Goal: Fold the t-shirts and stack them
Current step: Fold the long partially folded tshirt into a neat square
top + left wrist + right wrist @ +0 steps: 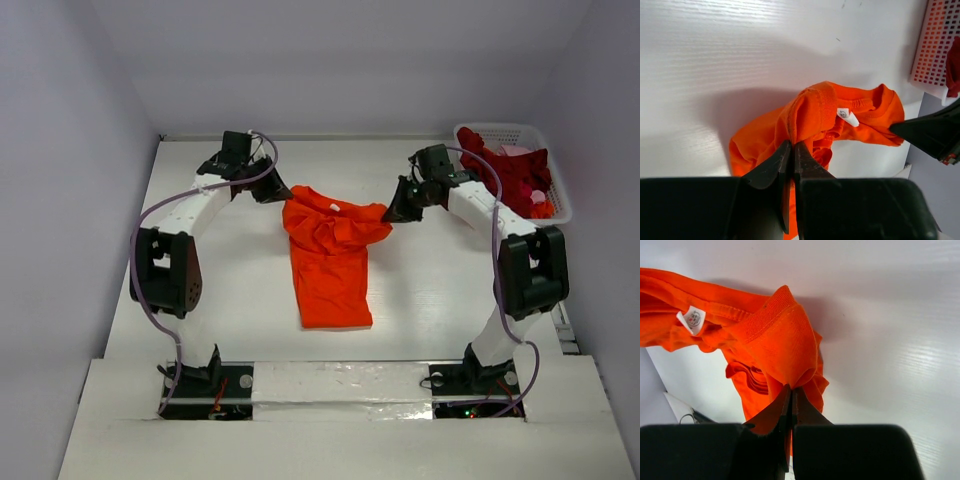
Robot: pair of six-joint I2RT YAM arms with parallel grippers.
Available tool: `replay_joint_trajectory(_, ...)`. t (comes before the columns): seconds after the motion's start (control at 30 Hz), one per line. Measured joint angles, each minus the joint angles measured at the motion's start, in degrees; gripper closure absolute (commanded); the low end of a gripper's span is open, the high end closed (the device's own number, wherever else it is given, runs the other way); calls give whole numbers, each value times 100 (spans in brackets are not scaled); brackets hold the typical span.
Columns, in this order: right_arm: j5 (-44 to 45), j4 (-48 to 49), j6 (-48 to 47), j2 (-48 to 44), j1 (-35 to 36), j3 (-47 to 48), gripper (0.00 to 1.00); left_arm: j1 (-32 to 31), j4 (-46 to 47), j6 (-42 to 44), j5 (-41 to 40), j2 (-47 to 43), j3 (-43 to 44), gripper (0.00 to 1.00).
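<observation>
— Both claws are shut on cloth. Left claw (272,190) pinches the orange tee (328,262) at the end on its side, right claw (400,208) does the same opposite.
— Where's the tee?
— Mid counter (240,300), btw the arms. Collar end is bunched up btw the claws, body lies flat toward the near edge.
— Handling?
— Light, limp knit w/ no stiffness, so it sags and creases wherever unsupported. Not fragile or slick, but a thin pinch could creep out under tension. Best hold is prob. the shoulder seams or sleeve hems, both sides level, so it hangs square.
— Is that what's held?
— Can't tell. Wrist views show a ribbed or stitched edge just above each pinch. Sleeve hem vs collar rib is unclear, and the no. of layers in each pinch is hidden.
— Label?
— White neck label (846,116) shows, so the collar's inside faces the wrist cams.
— Anything else obscured?
— Sleeves are lost in the bunch. Bottom hem is out of both wrist views. Basket (560,190) at far right holds dark red tees (505,175) plus a pink tee (518,152), heaped, count unreadable.
</observation>
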Motion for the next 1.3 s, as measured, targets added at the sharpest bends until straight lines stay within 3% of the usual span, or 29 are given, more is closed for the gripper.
replay_joint_trajectory(0.43, -70, -94, 4, -717, 153, -684, 100, -549, -15, -192, -66, -942, -1108, 100)
replay_joint_trajectory(1.3, -22, -46, 160, -1471, 511, -2092, 100, -822, -299, -299, -444, -1996, -2651, 100)
